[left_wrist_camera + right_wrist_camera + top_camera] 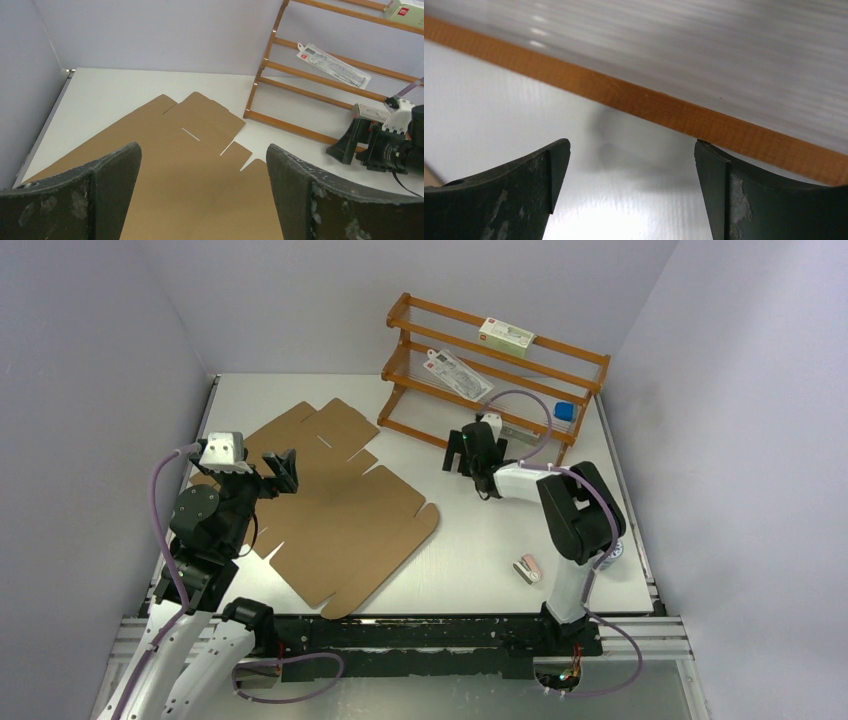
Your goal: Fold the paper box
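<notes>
The paper box point(335, 505) is a flat brown die-cut cardboard sheet with flaps and slits, lying on the white table left of centre. In the left wrist view the sheet point(190, 165) fills the ground between and beyond the fingers. My left gripper point(283, 470) hovers over the sheet's left part, open, with nothing between its fingers; from the wrist camera the left gripper point(204, 165) looks along the cardboard. My right gripper point(466, 452) stands open just in front of the wooden rack's bottom rail, clear of the sheet. The right gripper point(631, 165) holds nothing.
A wooden rack point(495, 370) stands at the back right, its bottom rail point(664, 107) close before the right fingers. On it lie a white-green carton point(505, 335), a packaged item point(458, 373) and a blue object point(565, 411). A small pink-white object point(530, 567) lies near the right arm's base.
</notes>
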`<action>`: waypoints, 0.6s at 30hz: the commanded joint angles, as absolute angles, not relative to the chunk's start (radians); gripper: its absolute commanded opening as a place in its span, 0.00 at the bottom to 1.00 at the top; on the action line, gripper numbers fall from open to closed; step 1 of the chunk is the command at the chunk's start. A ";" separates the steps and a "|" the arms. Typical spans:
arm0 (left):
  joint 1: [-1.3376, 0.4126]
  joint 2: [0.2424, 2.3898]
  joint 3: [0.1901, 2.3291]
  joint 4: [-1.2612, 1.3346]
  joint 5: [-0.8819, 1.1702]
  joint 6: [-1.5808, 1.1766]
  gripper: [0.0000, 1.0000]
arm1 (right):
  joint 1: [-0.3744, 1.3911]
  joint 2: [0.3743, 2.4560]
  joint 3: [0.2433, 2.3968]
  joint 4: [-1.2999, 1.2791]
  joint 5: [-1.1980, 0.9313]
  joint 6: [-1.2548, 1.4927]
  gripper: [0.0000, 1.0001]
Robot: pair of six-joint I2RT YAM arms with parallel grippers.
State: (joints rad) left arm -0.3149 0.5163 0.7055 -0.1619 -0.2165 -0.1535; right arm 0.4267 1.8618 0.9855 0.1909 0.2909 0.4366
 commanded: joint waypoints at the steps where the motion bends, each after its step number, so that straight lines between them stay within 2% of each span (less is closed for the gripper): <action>1: -0.305 0.518 0.698 -0.146 -0.200 -0.156 1.00 | 0.338 1.917 1.066 0.251 0.365 0.453 1.00; 9: -0.306 0.523 0.698 -0.143 -0.198 -0.154 1.00 | 0.220 2.000 1.164 0.246 0.275 0.434 1.00; 18: -0.305 0.541 0.695 -0.135 -0.168 -0.151 1.00 | 0.166 2.058 1.242 0.266 0.203 0.368 1.00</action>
State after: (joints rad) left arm -0.3149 0.5316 0.7052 -0.1612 -0.2062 -0.1535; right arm 0.1913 2.0201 1.1797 0.2199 0.2245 0.4107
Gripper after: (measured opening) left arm 0.996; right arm 0.997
